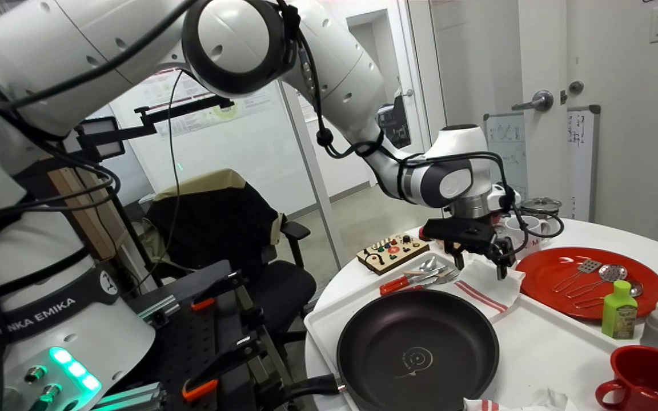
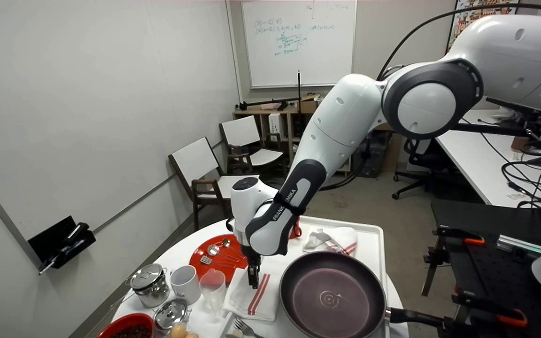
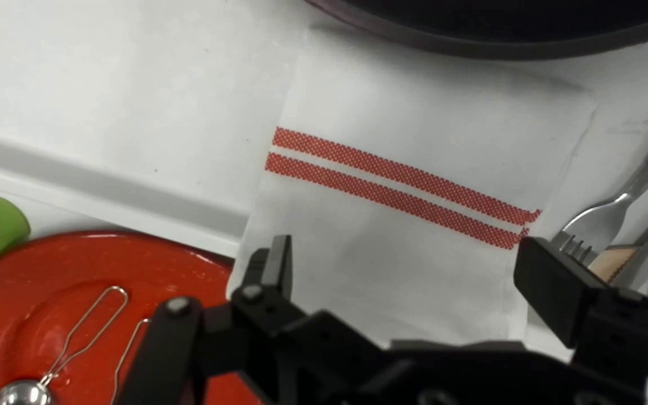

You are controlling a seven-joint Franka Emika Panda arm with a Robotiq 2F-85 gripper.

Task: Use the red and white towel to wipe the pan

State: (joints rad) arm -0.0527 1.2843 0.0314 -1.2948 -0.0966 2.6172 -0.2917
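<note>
While one pincer (image 3: 405, 267) gapes wide over one striped towel (image 3: 403, 191), second towel (image 2: 344, 236) lies near one pan (image 2: 330, 296).

In an exterior view: handwritten whiteboard (image 2: 301, 44), top centre; two wooden-armed chairs (image 2: 195, 162), left of centre; grey-brown floor (image 2: 357, 204). In an exterior view: lever-handled door (image 1: 545, 54), upper right.

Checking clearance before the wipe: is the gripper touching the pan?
Apart. The wrist view shows a broad stretch of red-striped towel between the gripper and the pan.
</note>
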